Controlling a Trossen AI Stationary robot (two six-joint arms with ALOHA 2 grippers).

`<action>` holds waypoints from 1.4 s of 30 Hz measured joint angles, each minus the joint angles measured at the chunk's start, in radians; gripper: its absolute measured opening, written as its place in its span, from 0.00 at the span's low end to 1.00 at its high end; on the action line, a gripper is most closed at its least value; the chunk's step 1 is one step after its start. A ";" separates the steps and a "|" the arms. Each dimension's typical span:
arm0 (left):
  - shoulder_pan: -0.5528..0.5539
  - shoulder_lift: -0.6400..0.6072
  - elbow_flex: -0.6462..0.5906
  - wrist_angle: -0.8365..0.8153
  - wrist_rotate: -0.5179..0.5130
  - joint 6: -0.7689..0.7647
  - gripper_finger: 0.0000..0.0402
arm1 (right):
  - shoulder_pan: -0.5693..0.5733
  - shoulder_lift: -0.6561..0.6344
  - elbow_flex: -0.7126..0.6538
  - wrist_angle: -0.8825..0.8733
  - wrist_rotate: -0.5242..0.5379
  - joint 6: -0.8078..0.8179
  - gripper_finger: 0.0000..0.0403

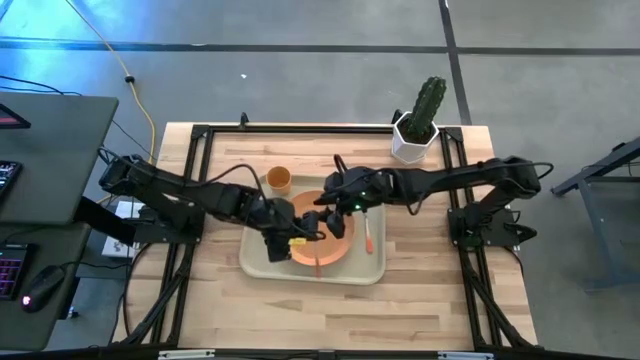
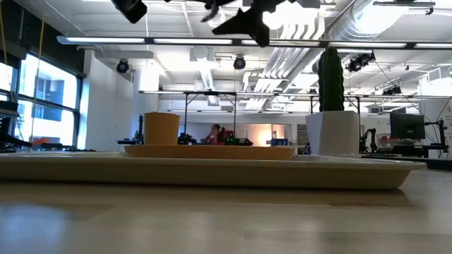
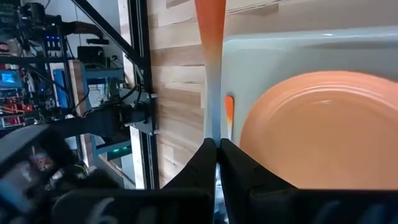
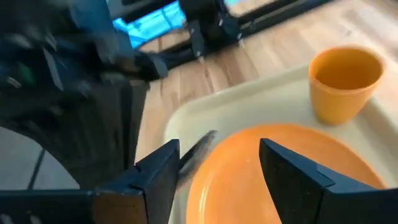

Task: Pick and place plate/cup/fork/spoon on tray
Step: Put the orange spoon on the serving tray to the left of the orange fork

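Note:
The cream tray (image 1: 258, 262) holds the orange plate (image 1: 335, 248), with the orange cup (image 1: 278, 180) at its far left corner. One orange-handled utensil (image 1: 368, 236) lies on the tray right of the plate. My left gripper (image 1: 298, 238) is above the plate, shut on a second slim orange-handled utensil (image 1: 318, 262). Fork or spoon, I cannot tell: its head is hidden between the fingers. My right gripper (image 1: 335, 205) is open and empty above the plate's far part (image 4: 280, 180). In the low view the tray (image 2: 212, 173), plate (image 2: 212, 151) and cup (image 2: 161, 128) show. My left gripper (image 3: 217, 146) pinches the utensil at its silver metal end (image 3: 213, 118) between its two fingers; the head is hidden by the fingers. The utensil runs on in line with the fingers, its orange handle (image 3: 210, 25) toward the table's near edge. It looks lifted clear of the tray.
A white pot with a green cactus (image 1: 418, 128) stands at the table's far right, off the tray. Black frame rails (image 1: 200, 140) run along the table's edges. Bare wood (image 1: 330, 315) lies between the tray and the near edge.

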 joint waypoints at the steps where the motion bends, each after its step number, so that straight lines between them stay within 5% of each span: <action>1: 0.003 0.000 0.000 0.006 0.000 0.005 0.00 | -0.006 0.006 0.001 -0.006 -0.019 0.001 0.53; 9: 0.026 -0.001 0.000 0.018 -0.007 0.013 0.01 | -0.041 0.021 0.001 -0.028 -0.099 0.023 0.42; 19: 0.083 -0.002 0.002 0.027 -0.004 -0.021 0.00 | -0.088 0.018 0.000 -0.077 -0.199 0.062 0.04; 30: 0.197 -0.002 -0.004 -0.072 0.003 -0.554 0.00 | -0.174 -0.033 -0.008 -0.337 -0.225 -0.089 0.01; 42: 0.266 -0.028 -0.187 -0.146 0.052 -0.881 0.00 | -0.354 -0.273 -0.563 -0.071 -0.363 -0.023 0.00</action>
